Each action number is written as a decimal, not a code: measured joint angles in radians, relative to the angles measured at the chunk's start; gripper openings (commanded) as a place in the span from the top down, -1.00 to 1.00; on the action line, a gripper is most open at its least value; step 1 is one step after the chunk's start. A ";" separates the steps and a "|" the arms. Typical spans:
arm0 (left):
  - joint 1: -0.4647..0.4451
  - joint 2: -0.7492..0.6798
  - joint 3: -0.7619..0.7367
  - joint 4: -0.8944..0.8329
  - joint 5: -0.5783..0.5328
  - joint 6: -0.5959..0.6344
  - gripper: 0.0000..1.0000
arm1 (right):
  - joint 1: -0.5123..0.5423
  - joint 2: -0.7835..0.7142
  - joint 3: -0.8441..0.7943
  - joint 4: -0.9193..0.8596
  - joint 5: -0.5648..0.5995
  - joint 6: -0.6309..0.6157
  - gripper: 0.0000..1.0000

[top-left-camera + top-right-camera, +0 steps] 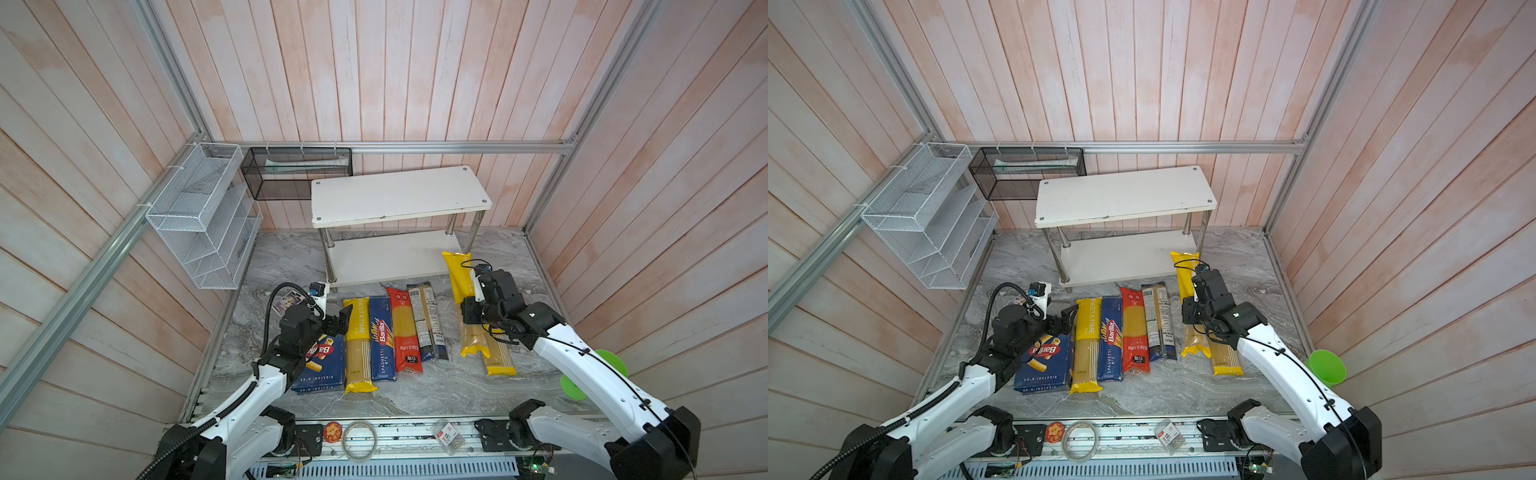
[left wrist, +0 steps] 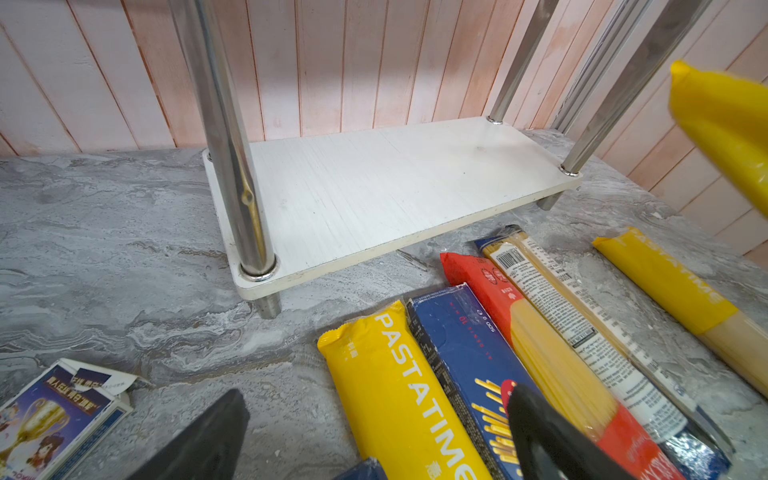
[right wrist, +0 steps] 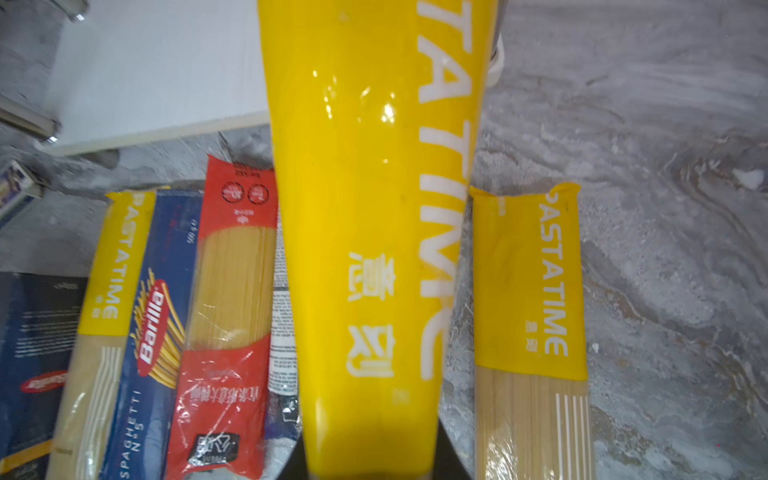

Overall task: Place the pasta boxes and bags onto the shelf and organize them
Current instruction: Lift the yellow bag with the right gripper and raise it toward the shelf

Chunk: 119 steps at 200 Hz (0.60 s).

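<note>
Right fingers (image 3: 451, 461) seemingly clamp the raised yellow bag (image 3: 365, 208) between them.

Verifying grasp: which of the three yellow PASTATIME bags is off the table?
The bag gripped in the right claw, raised near the shelf; the other two lie flat.

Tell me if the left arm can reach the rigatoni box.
Probably yes: the open, empty left hand hangs by the rigatoni box; nothing lies on it, though a yellow bag hugs one side.

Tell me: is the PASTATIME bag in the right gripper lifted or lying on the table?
Lifted: clamped by the right gripper, the PASTATIME bag hangs clear of the marble table.
</note>
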 measured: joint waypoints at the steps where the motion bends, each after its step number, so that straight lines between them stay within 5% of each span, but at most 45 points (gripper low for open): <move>1: 0.000 0.000 0.000 0.000 0.000 0.000 -0.99 | 0.000 0.000 0.004 0.000 0.000 -0.001 0.87; 119: 0.000 -0.023 -0.010 0.001 0.000 -0.003 -0.99 | 0.000 -0.004 0.156 -0.164 0.024 -0.020 0.87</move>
